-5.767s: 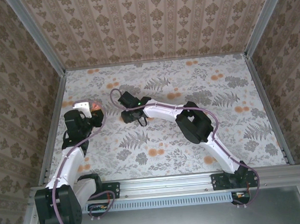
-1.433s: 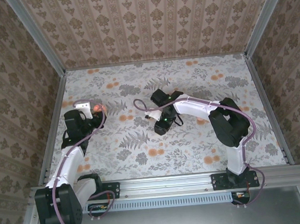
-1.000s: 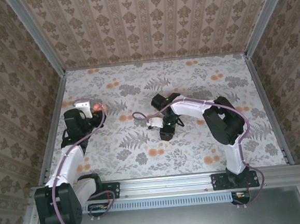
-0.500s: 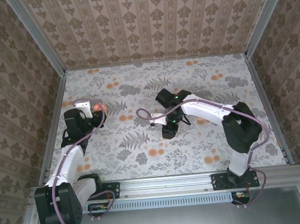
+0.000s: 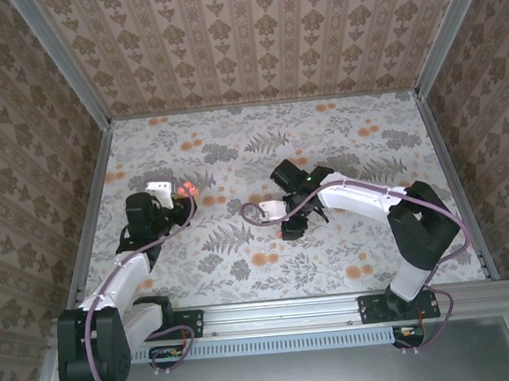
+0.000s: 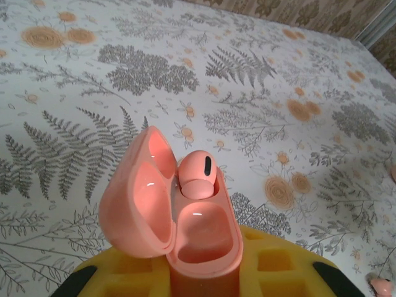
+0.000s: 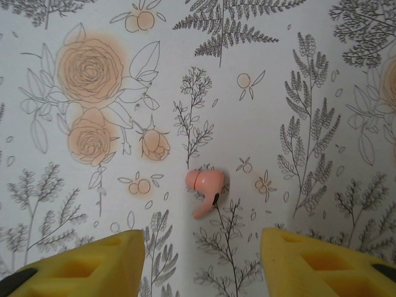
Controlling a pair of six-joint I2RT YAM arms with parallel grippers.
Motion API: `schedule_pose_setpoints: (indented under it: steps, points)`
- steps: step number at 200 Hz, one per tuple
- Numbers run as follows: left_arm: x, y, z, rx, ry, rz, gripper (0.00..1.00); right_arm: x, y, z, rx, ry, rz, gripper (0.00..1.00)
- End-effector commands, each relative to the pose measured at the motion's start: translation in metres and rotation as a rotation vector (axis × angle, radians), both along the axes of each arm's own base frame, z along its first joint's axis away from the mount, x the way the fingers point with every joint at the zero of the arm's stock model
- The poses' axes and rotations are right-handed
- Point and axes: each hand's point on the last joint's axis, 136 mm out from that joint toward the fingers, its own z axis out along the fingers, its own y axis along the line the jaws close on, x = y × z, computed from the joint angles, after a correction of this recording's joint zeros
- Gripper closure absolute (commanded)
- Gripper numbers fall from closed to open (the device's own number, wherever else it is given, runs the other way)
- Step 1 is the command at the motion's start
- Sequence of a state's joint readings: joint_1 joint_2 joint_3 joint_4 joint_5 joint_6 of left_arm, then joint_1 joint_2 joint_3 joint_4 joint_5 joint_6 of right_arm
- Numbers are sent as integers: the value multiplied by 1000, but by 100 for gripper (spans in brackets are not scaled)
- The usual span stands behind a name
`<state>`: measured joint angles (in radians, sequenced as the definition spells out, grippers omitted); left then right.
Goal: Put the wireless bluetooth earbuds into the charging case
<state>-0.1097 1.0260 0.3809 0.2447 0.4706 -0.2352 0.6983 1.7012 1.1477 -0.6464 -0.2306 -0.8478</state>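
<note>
Coral-pink and likely slippery, the loose earbud [image 7: 203, 185] faces our parted right gripper [image 7: 203, 258], best pinched at its bulb, while our left gripper [image 6: 204, 275] clamps the charging case [image 6: 154, 210].

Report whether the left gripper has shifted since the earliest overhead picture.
Yes. The left gripper, holding the charging case, has moved right, away from the left side rail.

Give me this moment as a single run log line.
left gripper: shut on case | case: lid open, holds seated earbud | right gripper: open over loose earbud | loose earbud: on table, untouched
</note>
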Motion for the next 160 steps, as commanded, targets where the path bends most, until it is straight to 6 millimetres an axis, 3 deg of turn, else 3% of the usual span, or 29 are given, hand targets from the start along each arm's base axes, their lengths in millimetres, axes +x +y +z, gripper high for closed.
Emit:
schedule_pose_setpoints:
  steps: [1,93,160]
  points:
    - [4,-1,4,18,-58,4,82,2,3,-20,-32,-23,34,46]
    - [4,-2,7,28,-70,5,82,3,11,-43,-54,38,19,46]
    - [3,-1,7,33,-70,3,82,8,16,-50,-59,60,-4,59]
